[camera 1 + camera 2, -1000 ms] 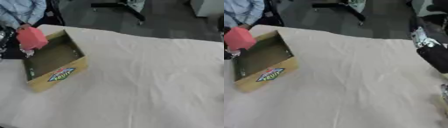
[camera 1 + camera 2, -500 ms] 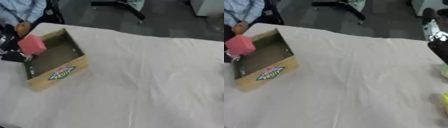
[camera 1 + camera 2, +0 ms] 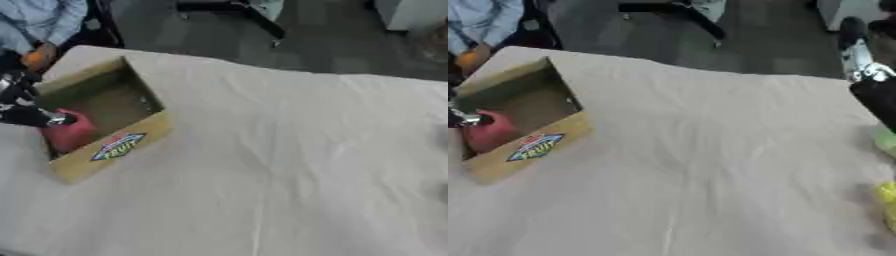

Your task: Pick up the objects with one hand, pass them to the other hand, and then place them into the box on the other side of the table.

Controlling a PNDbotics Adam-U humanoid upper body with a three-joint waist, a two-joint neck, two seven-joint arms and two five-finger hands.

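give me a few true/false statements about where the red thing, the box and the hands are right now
1. The red object is down inside the cardboard box. True.
2. The box sits at the right side of the table. False: it sits at the table's left side, near the far corner.
3. The left hand is at the box's left edge, right beside the red object. True.
4. The box's front wall is plain, with no label. False: it carries a colourful sticker.
5. Yellow-green things lie at the table's right edge. True.
6. The right arm reaches across the table to the box. False: it is at the far right, away from the box.
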